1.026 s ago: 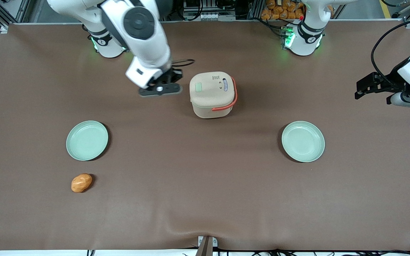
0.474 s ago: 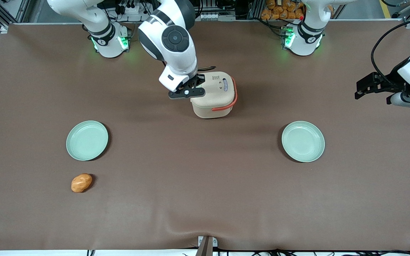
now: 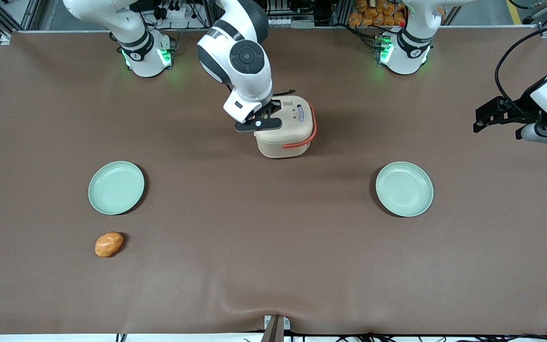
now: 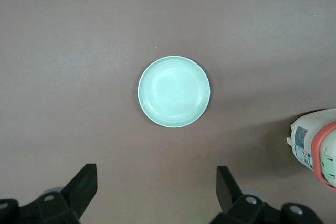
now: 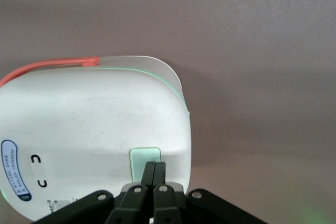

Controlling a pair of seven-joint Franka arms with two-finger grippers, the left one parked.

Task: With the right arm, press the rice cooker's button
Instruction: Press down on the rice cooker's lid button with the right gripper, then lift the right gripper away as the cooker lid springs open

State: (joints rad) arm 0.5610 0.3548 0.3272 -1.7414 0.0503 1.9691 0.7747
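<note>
The cream rice cooker [image 3: 285, 128] with its coral-orange handle [image 3: 302, 140] stands mid-table, lid closed. Its pale green button [image 5: 144, 156] sits on the lid. My right arm's gripper [image 3: 265, 114] hangs over the lid's edge nearest the working arm's end. In the right wrist view the gripper [image 5: 154, 164] is shut, and the joined fingertips [image 5: 149, 167] overlap the button. Whether they touch it cannot be told. The cooker's side [image 4: 310, 145] also shows in the left wrist view.
One pale green plate [image 3: 116, 187] lies nearer the front camera toward the working arm's end, with an orange potato-like lump [image 3: 108, 244] nearer still. A second green plate [image 3: 404, 188] lies toward the parked arm's end, also in the left wrist view [image 4: 174, 98].
The right arm swung from beside the cooker to over its lid, covering the green button. The cooker has not shifted.
</note>
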